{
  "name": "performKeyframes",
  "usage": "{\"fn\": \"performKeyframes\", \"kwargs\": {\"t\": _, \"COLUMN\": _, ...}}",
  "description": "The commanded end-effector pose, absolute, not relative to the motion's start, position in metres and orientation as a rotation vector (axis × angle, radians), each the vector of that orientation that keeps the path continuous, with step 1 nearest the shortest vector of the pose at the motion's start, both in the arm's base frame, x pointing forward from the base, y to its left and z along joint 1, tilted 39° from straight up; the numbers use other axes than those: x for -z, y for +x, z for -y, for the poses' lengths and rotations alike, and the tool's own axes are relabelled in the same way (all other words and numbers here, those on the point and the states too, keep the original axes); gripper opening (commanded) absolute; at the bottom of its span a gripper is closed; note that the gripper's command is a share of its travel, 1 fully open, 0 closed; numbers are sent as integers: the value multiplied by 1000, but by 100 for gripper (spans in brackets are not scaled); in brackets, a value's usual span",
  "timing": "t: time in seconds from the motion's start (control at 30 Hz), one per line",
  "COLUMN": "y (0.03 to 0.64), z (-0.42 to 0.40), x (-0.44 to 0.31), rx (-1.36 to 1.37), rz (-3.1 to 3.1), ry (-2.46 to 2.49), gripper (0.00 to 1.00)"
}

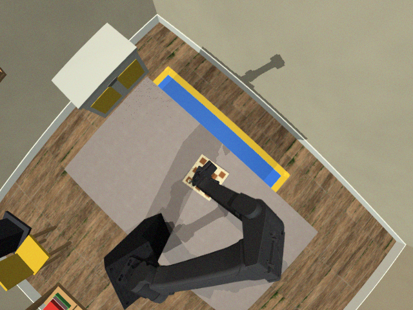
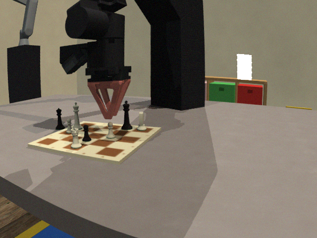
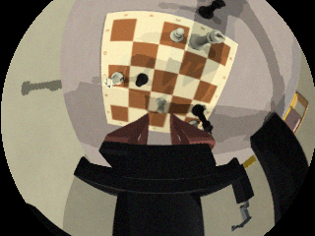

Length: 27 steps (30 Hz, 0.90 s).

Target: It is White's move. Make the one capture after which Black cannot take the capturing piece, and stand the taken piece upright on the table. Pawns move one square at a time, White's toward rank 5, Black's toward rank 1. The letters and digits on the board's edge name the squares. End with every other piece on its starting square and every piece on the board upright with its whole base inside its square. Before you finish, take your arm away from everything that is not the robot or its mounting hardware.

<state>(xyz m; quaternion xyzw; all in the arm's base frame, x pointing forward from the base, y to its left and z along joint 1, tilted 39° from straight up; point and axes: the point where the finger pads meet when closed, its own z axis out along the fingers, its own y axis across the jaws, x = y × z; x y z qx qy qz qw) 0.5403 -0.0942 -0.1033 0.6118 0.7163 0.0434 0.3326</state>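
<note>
My gripper (image 2: 108, 117) (image 3: 158, 116) is open a little and empty, above the board (image 2: 77, 152) (image 1: 209, 197). A white pawn (image 2: 110, 130) (image 3: 160, 104) stands below the fingertips. A tall black king (image 2: 126, 116) (image 3: 202, 116) and a white knight-like piece (image 2: 141, 122), partly hidden in the wrist view, stand to its right in the exterior view. A black pawn (image 2: 86, 133) (image 3: 142, 80) stands beside a white rook (image 2: 75, 139) (image 3: 115, 79). Another white pawn (image 2: 69, 126) (image 3: 177, 34) stands by the white king (image 2: 76, 117) (image 3: 200, 41). A black queen (image 2: 59, 120) (image 3: 212, 9) stands upright on the table, off the board.
The arm's dark base column (image 2: 178, 64) rises behind the board. A blue tray-like strip with a yellow border (image 1: 220, 130) lies along the table's far side. A white-topped cabinet (image 1: 96, 63) stands at the upper left of the top view.
</note>
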Motion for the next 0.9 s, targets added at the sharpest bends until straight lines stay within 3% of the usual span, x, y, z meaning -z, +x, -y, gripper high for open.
{"fn": "performKeyframes", "kwargs": {"t": 0.0, "y": 531, "z": 102, "x": 112, "rx": -96, "rz": -1868, "ry": 1614, "gripper": 32}}
{"fn": "performKeyframes", "kwargs": {"t": 0.87, "y": 532, "z": 96, "x": 113, "rx": -104, "rz": -1866, "ry": 1612, "gripper": 32}}
